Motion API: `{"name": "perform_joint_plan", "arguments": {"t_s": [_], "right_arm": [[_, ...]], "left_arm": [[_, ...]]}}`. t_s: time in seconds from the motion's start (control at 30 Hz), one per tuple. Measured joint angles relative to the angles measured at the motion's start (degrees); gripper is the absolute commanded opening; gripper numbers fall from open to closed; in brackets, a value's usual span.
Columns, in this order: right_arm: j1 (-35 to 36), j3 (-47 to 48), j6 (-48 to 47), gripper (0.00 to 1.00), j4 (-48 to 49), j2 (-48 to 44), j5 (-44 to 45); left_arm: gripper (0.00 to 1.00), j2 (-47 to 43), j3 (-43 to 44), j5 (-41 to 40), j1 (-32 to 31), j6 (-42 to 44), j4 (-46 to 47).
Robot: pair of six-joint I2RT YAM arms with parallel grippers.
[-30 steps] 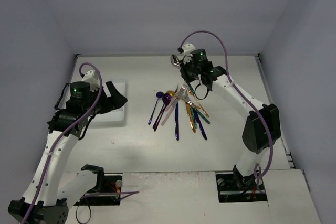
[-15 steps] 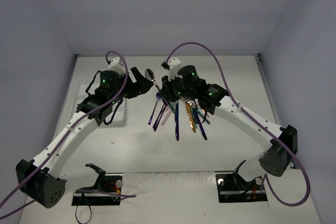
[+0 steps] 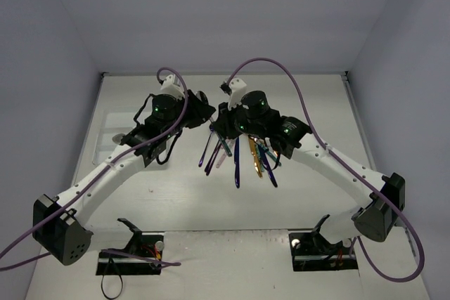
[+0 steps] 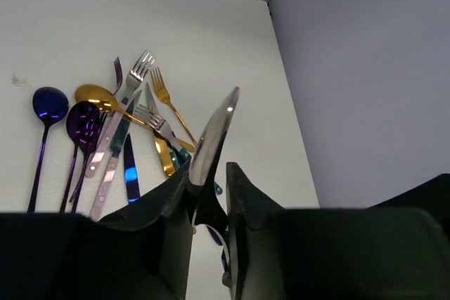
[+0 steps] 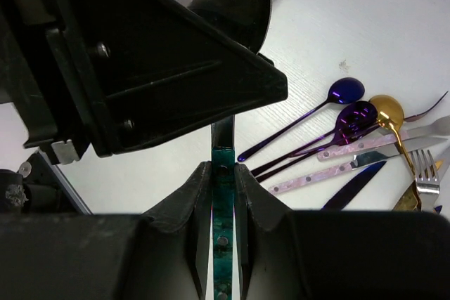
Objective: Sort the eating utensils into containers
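Over utensils [image 3: 239, 152], left gripper [image 4: 209, 173], right gripper [image 5: 223, 170] clamping spoon [image 4: 218, 124], teal handle [image 5: 223, 209] seen from right wrist and top

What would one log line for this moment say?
handover | left gripper: grips spoon | right gripper: grips spoon | pile: on table

A matte off-white table [image 3: 176, 194] spans the scene from near to far. Plain pale lavender-grey walls close it in on three sides: a far wall [image 3: 225, 12], a left wall [image 3: 35, 68] and a right wall [image 3: 411, 68]. The light is soft and even, casting only faint shadows.
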Motion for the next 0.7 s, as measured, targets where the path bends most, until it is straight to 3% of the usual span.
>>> {"name": "perform_joint_plan", "arguments": {"t_s": [0.03,0.13,0.4,0.57,0.7], "right_arm": [[0.0,-0.3,0.1,0.0,-0.1,0.0,0.1],[0.0,-0.8,0.8,0.07,0.1,0.0,0.4],[0.0,-1.0,1.2,0.61,1.3,-0.1,1.9],[0.0,-3.8,1.0,0.83,2.3,-2.2,4.1],[-0.1,-9.3,0.8,0.91,2.2,-8.2,7.2]], "left_arm": [[0.0,0.2,0.0,-0.2,-0.3,-0.4,0.4],[0.0,0.2,0.0,-0.6,-1.0,-1.5,1.6],[0.0,-0.6,-2.2,-4.0,-1.0,-3.2,1.9],[0.0,-1.4,-2.7,-6.9,1.0,-4.2,-0.1],[0.0,-4.1,-6.0,-8.0,8.4,-6.9,-0.8]]}}
